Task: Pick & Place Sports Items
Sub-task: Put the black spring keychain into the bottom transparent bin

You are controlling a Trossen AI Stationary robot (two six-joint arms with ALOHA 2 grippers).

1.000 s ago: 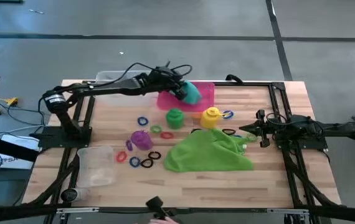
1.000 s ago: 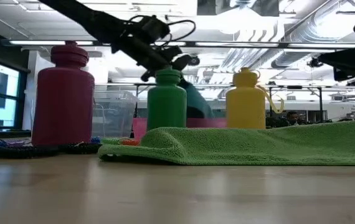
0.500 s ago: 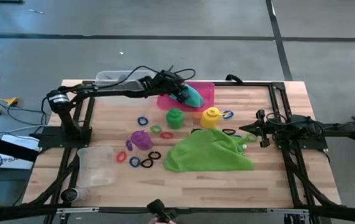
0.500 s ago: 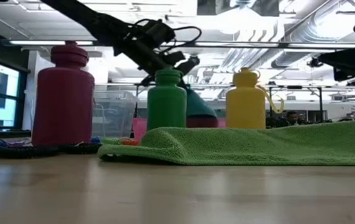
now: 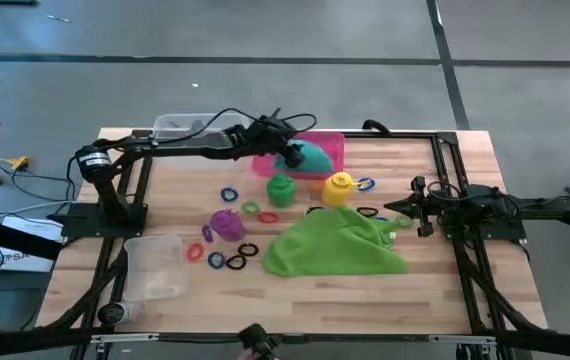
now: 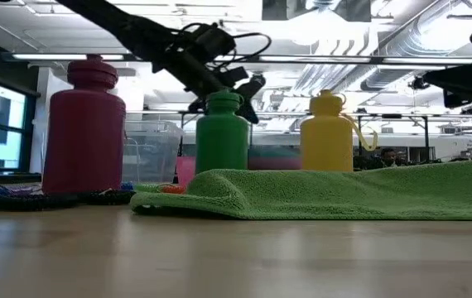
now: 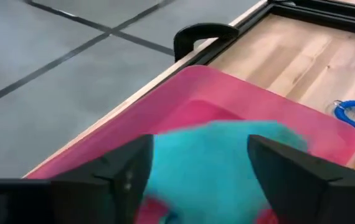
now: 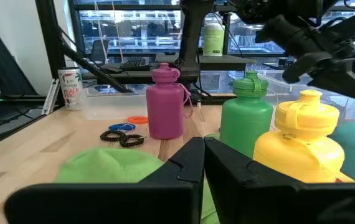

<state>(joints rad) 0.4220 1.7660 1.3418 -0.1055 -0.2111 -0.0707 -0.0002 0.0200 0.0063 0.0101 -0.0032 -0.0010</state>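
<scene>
My left gripper (image 5: 288,152) hangs open over the pink tray (image 5: 333,146) at the table's far side. The teal cloth (image 7: 215,165) lies in the tray below and between its fingers (image 7: 123,175), apart from them as far as I can see. The green bottle (image 5: 281,188), the yellow bottle (image 5: 339,186) and the purple bottle (image 5: 227,223) stand upright on the table. The larger green cloth (image 5: 335,243) lies spread near the middle. Coloured rings (image 5: 230,195) lie scattered about the bottles. My right gripper (image 5: 405,210) waits shut at the right.
One clear tub (image 5: 155,268) sits at the near left and another (image 5: 180,124) at the far left beside the tray. A black frame (image 5: 445,150) runs along the table's right part. Bare wood lies along the near edge.
My left gripper has opened over the pink tray and let go of the teal cloth. The cloth, which hung from its fingers before, has dropped and now lies flat in the tray.
</scene>
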